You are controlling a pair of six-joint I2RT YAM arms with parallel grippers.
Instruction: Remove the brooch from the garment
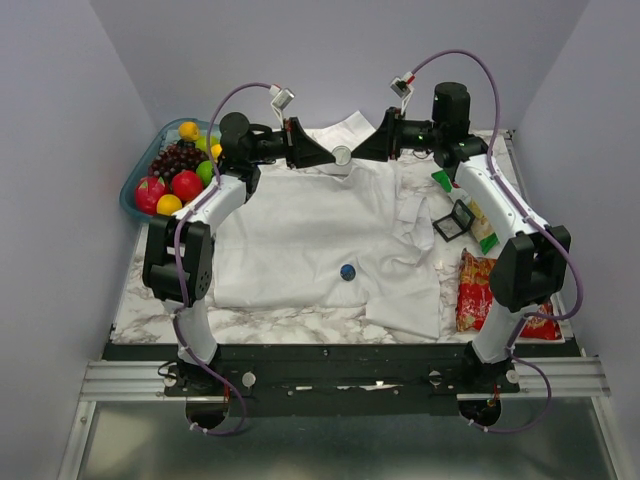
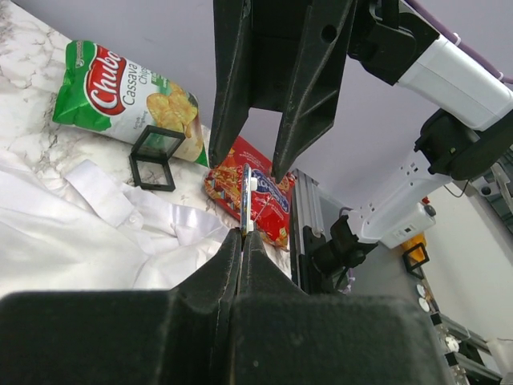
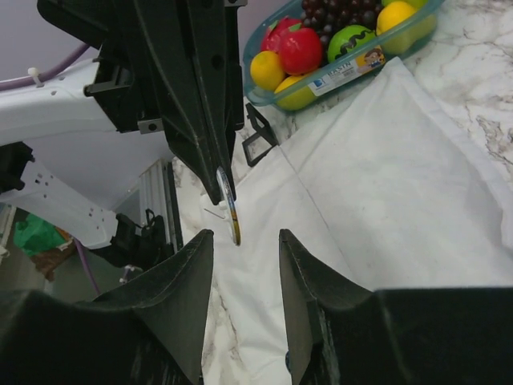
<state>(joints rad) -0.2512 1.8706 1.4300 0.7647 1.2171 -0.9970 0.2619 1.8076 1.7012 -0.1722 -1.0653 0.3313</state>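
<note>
From my overhead feed, the marble worktop (image 1: 140,305) carries the white shirt (image 1: 300,225), spread flat with its collar end toward 12 o'clock and its hem toward the arm bases. Both arms reach to the far middle and meet tip to tip above the collar.

The left fingers (image 2: 226,265) are pressed together on a thin round disc (image 1: 341,155), held up off the cloth and edge-on to both wrist cameras. It shows a pale face from above, and I cannot tell whether it is a badge like the one I am after. The right fingers (image 3: 186,273) are spread with nothing between them, their tips just beside that disc on its 3 o'clock side.

The dark-blue brooch (image 1: 347,271) sits face up on the shirt, low on the front panel and a little right of the midline. From both sets of fingers it lies at 6 o'clock, well apart and down at cloth level. It is round, so there is no long axis to line up with. I judge the two arms about equally far from it. Only the right one has free fingers, so I would bring that one in to the disc held by the left fingers
</note>
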